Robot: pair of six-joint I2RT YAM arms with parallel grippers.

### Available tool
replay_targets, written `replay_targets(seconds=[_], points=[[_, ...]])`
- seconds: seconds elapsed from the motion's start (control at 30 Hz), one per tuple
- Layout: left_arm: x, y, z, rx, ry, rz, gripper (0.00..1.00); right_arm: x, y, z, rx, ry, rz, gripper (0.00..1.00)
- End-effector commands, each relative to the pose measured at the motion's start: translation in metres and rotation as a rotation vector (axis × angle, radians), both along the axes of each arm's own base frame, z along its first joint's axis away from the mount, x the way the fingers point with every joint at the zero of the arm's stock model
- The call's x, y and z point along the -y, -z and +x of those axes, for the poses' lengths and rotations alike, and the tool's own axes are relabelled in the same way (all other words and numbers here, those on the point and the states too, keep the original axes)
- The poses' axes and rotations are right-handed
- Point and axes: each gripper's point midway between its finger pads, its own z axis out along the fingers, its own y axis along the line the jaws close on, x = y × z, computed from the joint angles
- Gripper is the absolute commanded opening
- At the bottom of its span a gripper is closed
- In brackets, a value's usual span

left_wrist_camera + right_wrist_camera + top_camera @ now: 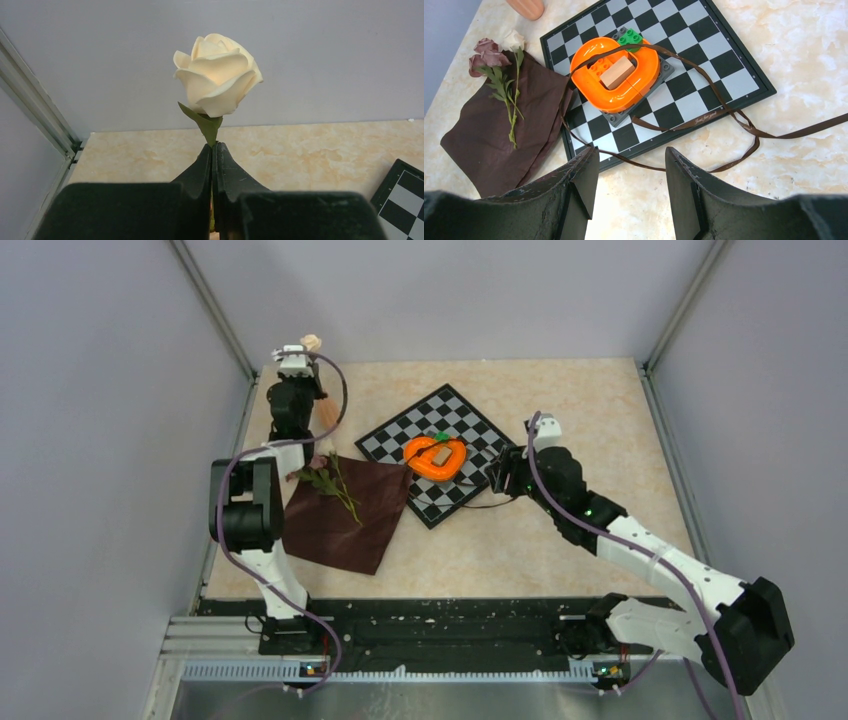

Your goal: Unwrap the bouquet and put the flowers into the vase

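Fingers (200, 167) of the left gripper (214, 147) are pinched tight together on a thin green stem, and the cream rose (217, 80) stands straight out past the tips. Its stem runs in line with the gripper and its head points away towards the grey back wall (300, 50). From above, that left arm is stretched up and out to the far left corner of the table (600, 540), with the rose head showing just beyond the wrist.

Over on the right, the right gripper (631, 165) hangs with its fingers spread apart and nothing between them. The arm reaches in low from the near right, and its tips hover over the near edge of the chessboard (704, 70).

The other flowers (499, 70) lie flat on the opened maroon cloth (484, 145), with their mauve and pale heads at the cloth's far corner and their stems trailing back towards the arms. The vase (326, 420) sits just beyond that corner, close under the left arm. The dark ribbon (724, 115) loops loose across the chessboard and over the orange heart (616, 95).

Room is tight at the corner, where the frame post (35, 110) and the side wall stand close beside the rose. Bare table lies open along the far side and out to the right.
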Motion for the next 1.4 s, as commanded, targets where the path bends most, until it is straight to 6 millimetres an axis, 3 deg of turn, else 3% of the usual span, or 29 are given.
replay_targets(seconds=[0.0, 0.23, 0.43, 0.97, 1.07, 1.17, 1.37], points=[[-0.003, -0.009, -0.006, 0.051, -0.028, 0.017, 0.04, -0.003, -0.033, 0.003, 0.078, 0.005, 0.066, 0.53], [-0.002, 0.016, -0.007, -0.013, -0.022, 0.041, 0.07, -0.001, -0.032, 0.001, 0.077, 0.008, 0.074, 0.53], [-0.004, 0.024, -0.007, -0.036, -0.03, 0.039, 0.1, -0.001, -0.032, 0.001, 0.076, 0.006, 0.074, 0.53], [-0.006, 0.02, -0.016, -0.04, -0.047, 0.031, 0.43, -0.001, -0.028, -0.001, 0.076, 0.002, 0.075, 0.53], [-0.006, 0.022, -0.019, -0.044, -0.047, 0.024, 0.53, 0.0, -0.028, -0.001, 0.076, 0.002, 0.075, 0.53], [-0.009, 0.021, -0.026, -0.04, -0.067, 0.022, 0.7, 0.001, -0.029, -0.002, 0.081, 0.003, 0.074, 0.53], [-0.016, 0.004, -0.047, 0.029, -0.149, -0.08, 0.97, 0.003, -0.03, -0.003, 0.09, 0.004, 0.063, 0.53]])
